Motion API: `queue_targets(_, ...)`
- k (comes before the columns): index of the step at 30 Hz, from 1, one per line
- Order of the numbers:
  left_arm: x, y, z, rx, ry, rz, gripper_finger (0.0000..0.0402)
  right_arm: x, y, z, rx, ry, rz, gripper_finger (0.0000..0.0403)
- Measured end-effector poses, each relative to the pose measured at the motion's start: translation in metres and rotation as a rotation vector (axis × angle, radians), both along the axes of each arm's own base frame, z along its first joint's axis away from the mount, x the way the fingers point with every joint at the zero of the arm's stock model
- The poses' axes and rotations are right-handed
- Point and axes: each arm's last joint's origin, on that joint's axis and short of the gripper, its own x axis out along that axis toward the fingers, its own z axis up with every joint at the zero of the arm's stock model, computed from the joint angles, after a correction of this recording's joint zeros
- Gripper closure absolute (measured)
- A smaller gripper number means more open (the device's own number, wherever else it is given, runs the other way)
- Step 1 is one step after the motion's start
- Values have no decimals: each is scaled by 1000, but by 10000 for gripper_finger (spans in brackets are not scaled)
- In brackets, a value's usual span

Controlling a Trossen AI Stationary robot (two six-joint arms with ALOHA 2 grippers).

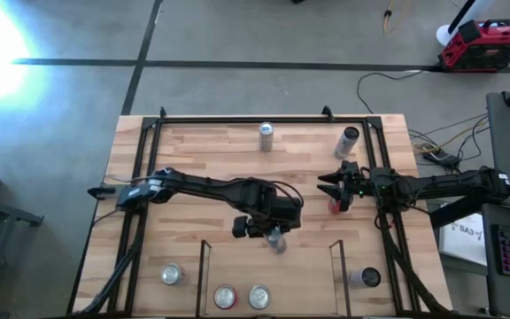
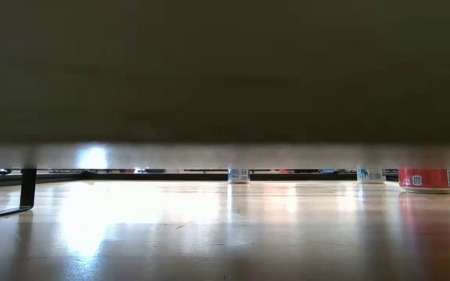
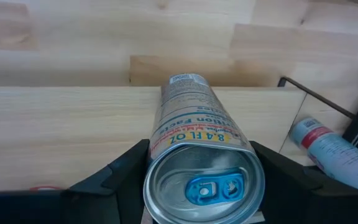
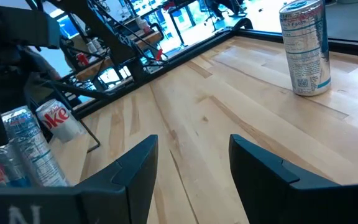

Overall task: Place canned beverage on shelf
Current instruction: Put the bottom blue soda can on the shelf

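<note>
Silver aluminium beverage can fills the left wrist view, clamped across its body by the left claw just outside the small black-railed, wood-floored shelf, likely so it can be carried in beside the two cans standing there. Right claw waits partly open and empty, farther from the shelf, over the tabletop.

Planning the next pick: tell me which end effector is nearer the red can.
Right. The right end effector hangs right beside the red can; the left end effector, holding a silver can, is farther away.
</note>
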Motion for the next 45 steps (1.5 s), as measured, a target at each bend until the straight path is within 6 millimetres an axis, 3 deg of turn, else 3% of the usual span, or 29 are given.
queue_targets(6,-4,-4,8,-12,-19,10,183,0,0,0,0,0,0,220)
queue_targets(27,-23,-38,7,27,78,62,169,0,0,0,0,0,0,220)
queue_targets(45,-15,-54,3,-27,6,31,169,0,0,0,0,0,0,220)
